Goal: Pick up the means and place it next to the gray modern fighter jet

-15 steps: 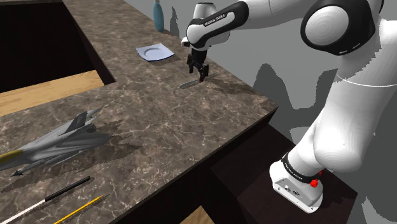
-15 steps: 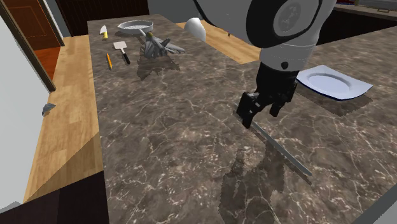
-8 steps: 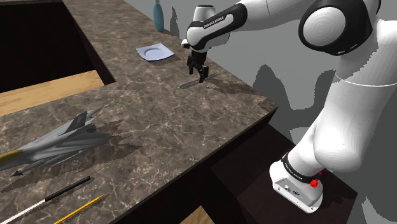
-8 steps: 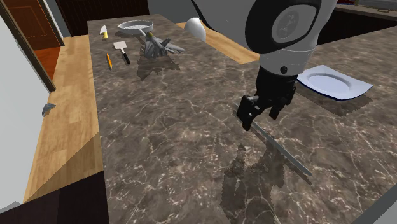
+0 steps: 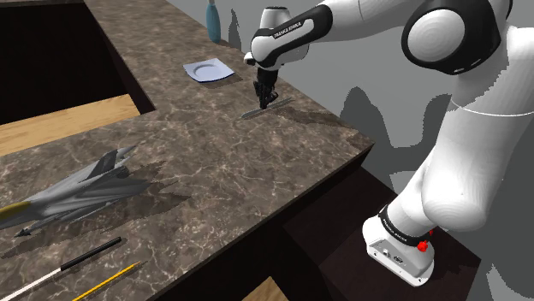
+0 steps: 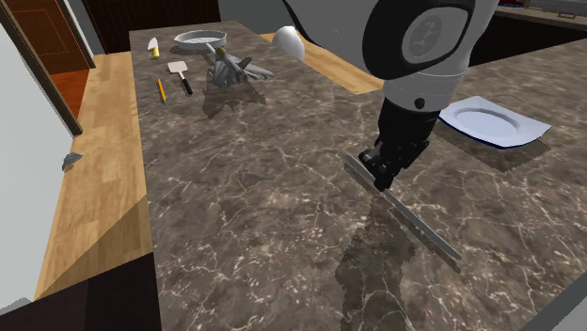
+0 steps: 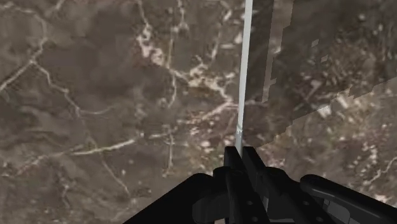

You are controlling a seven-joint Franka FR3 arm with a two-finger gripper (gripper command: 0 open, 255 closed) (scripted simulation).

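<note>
A long, thin grey strip [image 5: 252, 111] [image 6: 423, 230] lies on the dark marble counter [image 5: 214, 171] near its edge by the arm. My gripper [image 5: 263, 100] [image 6: 381, 172] points down and is shut on the strip, nearer one end than the middle. In the wrist view the black fingers [image 7: 249, 167] clasp the pale strip [image 7: 245, 76] edge-on, and it runs straight away from my gripper [image 7: 240, 158]. The grey fighter jet [image 5: 81, 190] [image 6: 230, 68] rests far off at the opposite end of the counter.
A white plate [image 5: 208, 70] [image 6: 489, 122] sits just beyond the gripper, with a blue bottle [image 5: 212, 21] behind it. A yellow pencil [image 5: 107, 280] lies near the jet. A spatula [image 6: 179, 73] and bowl [image 6: 200, 38] lie close by.
The fingers stood apart over the strip and have now closed on it. The hand has dropped slightly toward the counter.
</note>
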